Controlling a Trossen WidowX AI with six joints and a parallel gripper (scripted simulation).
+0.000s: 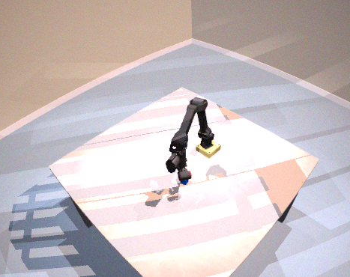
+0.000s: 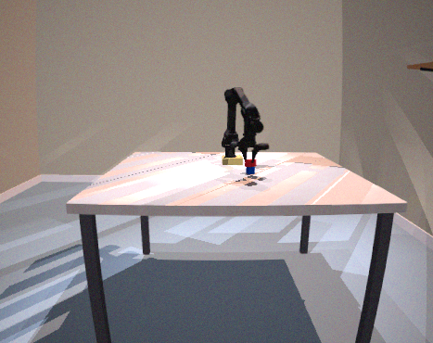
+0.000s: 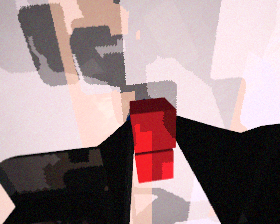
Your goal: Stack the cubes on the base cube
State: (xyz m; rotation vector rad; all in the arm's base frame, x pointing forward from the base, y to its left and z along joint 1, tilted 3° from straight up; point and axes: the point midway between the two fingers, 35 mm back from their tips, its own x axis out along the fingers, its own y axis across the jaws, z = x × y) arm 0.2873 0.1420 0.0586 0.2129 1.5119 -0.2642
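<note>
The blue base cube (image 1: pixel 184 182) (image 2: pixel 250 171) stands on the table. It is nearly hidden in the wrist view, where only slivers of blue show. My gripper (image 3: pixel 151 122) is shut on a red cube (image 3: pixel 153 131), which sits between the fingertips. The other red cube (image 3: pixel 155 167) shows just below the held one in the wrist view, with a thin dark line between them. In the exterior view, red (image 2: pixel 250 163) shows directly above the blue cube, and the two red cubes cannot be told apart. Whether the held cube touches the base cube cannot be told.
The arm's yellow base plate (image 1: pixel 208 150) (image 2: pixel 232 160) is bolted behind the cubes on the table (image 1: pixel 140 224) (image 2: pixel 150 192). Strong light stripes and the arm's shadows cross the table top. A wall shelf (image 2: pixel 426 66) is far off to the right.
</note>
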